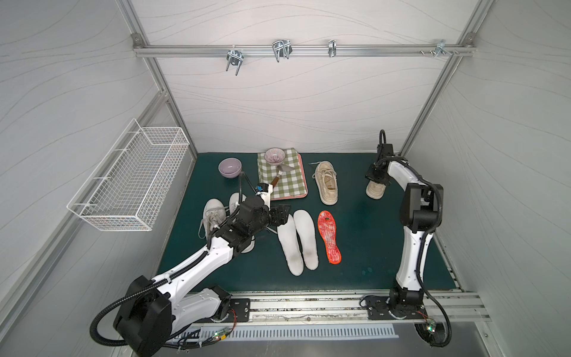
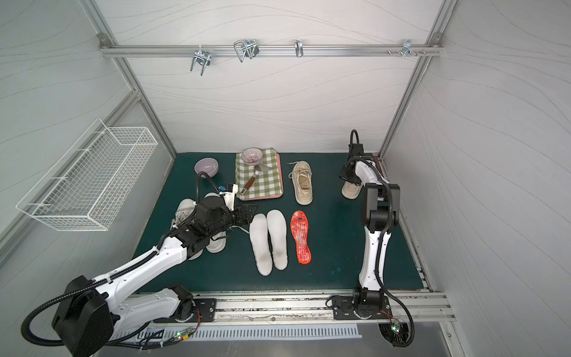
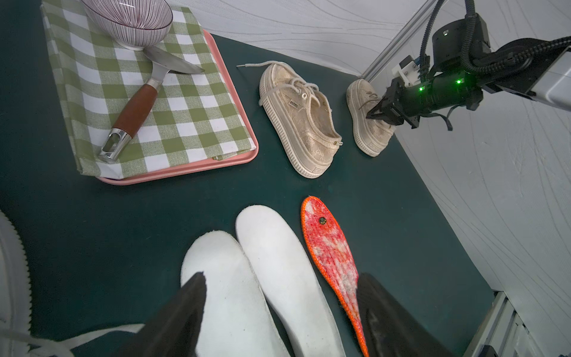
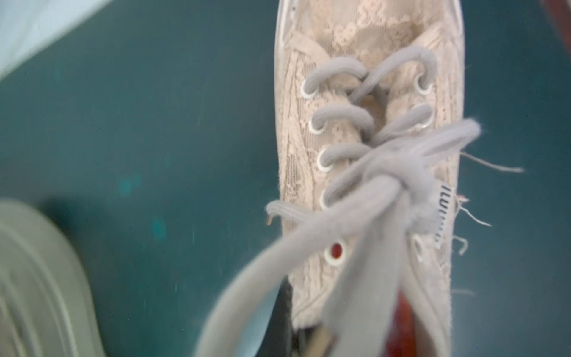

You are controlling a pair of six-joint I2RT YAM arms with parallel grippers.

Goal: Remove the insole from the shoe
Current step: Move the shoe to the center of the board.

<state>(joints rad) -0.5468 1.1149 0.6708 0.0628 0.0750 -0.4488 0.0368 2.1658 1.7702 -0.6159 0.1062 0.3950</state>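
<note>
Laces [image 4: 370, 185] blur the right wrist view; right end effector [image 3: 370, 115] clenched at beige shoe [image 3: 367, 139] mouth, catch hidden. Left end effector [image 3: 281, 275] released by 2 white insoles [image 3: 278, 247], fingers [image 3: 185, 315] cropped.

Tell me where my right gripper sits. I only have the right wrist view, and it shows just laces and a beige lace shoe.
Observer: The right gripper is shut at the lacing of the beige shoe at the far right of the mat. I cannot tell what it pinches.
Operator: Report the left arm.
Observer: The left gripper is open over two white insoles that lie flat, side by side.
Operator: Check for any other insole already out.
Observer: One orange insole lies beside the white pair, nearer the robot than the other beige shoe.
</note>
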